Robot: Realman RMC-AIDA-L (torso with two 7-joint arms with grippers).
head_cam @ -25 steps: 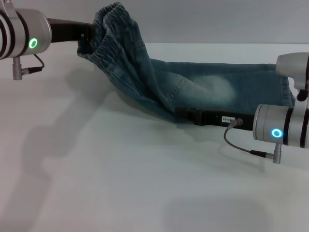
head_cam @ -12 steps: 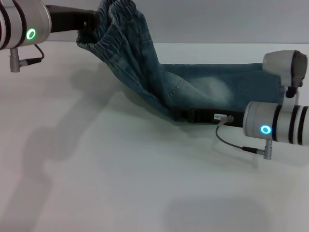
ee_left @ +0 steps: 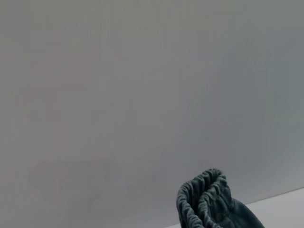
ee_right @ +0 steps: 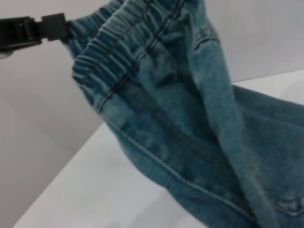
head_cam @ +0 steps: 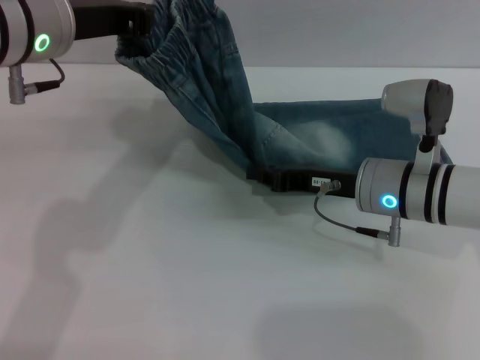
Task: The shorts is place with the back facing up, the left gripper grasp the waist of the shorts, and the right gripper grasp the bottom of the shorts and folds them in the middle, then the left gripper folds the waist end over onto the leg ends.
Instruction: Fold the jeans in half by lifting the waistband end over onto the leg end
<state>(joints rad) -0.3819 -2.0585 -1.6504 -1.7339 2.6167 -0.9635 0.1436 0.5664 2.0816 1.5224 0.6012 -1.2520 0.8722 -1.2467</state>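
The blue denim shorts (head_cam: 322,135) lie along the far right of the white table. Their elastic waist (head_cam: 161,56) is lifted high at the far left. My left gripper (head_cam: 142,26) is shut on that waist; the right wrist view shows it (ee_right: 64,29) clamped on the gathered band (ee_right: 118,52). A bunch of the band (ee_left: 204,199) also shows in the left wrist view. My right gripper (head_cam: 261,175) hovers low over the table, its tip against the near edge of the shorts where the raised cloth meets the flat part. Its tip is in front of the denim.
The white table (head_cam: 150,262) stretches bare in front and to the left of the shorts. A grey wall stands behind. The right arm's body (head_cam: 420,199) and its cable (head_cam: 337,217) hang over the near right.
The left gripper has lifted the waist higher and carried it a little to the right. The right arm has slid left along the near edge of the shorts.
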